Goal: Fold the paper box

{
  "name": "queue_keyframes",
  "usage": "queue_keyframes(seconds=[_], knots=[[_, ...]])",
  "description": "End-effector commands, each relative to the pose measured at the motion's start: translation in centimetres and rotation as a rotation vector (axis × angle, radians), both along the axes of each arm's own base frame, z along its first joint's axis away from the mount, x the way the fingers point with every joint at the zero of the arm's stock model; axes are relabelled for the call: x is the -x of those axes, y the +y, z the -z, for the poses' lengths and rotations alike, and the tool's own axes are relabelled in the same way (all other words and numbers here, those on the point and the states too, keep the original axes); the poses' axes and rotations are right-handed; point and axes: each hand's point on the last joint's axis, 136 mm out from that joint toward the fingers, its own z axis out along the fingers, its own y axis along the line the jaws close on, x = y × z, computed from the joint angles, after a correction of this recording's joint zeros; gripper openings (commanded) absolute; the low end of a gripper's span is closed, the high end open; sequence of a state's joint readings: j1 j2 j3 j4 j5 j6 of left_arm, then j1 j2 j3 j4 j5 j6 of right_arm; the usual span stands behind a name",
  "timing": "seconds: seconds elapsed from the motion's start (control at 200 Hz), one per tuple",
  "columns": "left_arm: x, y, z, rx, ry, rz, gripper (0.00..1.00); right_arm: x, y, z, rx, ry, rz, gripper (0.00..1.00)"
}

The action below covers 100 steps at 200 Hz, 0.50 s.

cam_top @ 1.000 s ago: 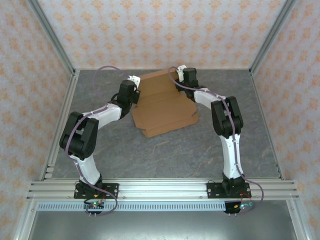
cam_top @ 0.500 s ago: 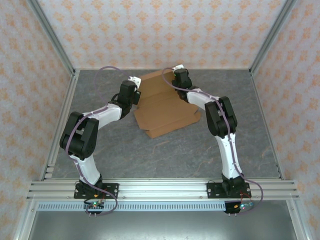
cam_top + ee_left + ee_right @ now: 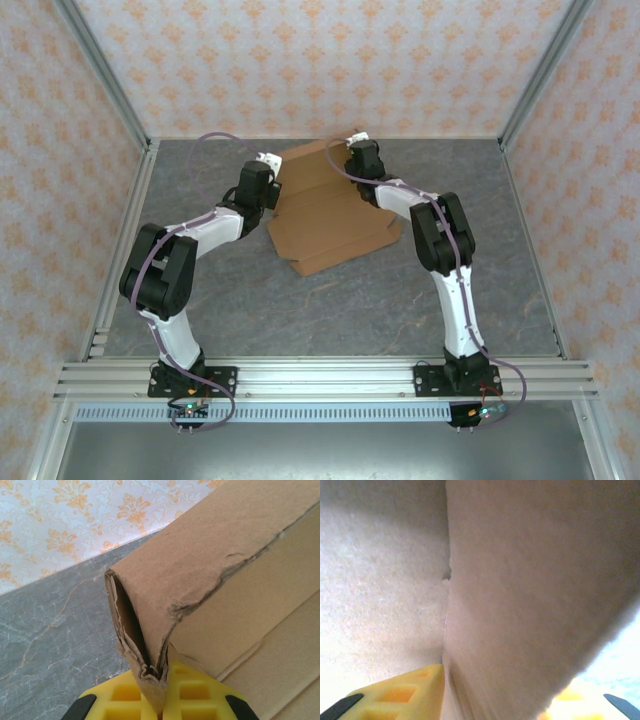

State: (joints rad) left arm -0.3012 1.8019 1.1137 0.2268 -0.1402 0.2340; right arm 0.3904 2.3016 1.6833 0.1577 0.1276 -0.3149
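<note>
Jaws of the left gripper (image 3: 159, 692) pinched a torn corner of the box (image 3: 332, 222); the right gripper's (image 3: 490, 702) hold was unclear.

Partly folded, the brown box lay on the grey table (image 3: 300, 300), with the left gripper at its left edge and the right gripper at its far right edge. From the left wrist, 2 yellow fingers (image 3: 125, 695) clamped a crushed, doubled-over fold of the box's corner, a ragged crease running up and right. From the right wrist, a box panel stood between that gripper's 2 yellow fingers (image 3: 400, 690), touching the left one; whether those jaws pressed it or stood spread could not be told.
</note>
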Motion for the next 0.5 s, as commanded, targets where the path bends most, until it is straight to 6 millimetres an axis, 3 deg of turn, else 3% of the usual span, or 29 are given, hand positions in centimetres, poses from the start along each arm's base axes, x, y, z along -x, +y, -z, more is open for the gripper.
queue_keyframes(seconds=[0.0,0.125,0.31,0.495], knots=[[0.2,0.6,-1.0,-0.038,-0.008,-0.014,0.0,0.7,-0.9,-1.9,-0.047,0.013,-0.017,0.47],[0.1,0.6,-1.0,-0.04,-0.006,-0.016,0.0,1.3,-1.2,-2.4,-0.07,0.026,-0.045,0.56],[0.2,0.8,-1.0,-0.045,-0.005,-0.024,0.0,2.4,-1.2,-3.3,-0.128,0.043,-0.111,0.82],[0.1,0.9,-1.0,-0.043,-0.001,-0.036,0.0,3.6,-0.2,-3.5,-0.177,0.072,-0.19,0.95]])
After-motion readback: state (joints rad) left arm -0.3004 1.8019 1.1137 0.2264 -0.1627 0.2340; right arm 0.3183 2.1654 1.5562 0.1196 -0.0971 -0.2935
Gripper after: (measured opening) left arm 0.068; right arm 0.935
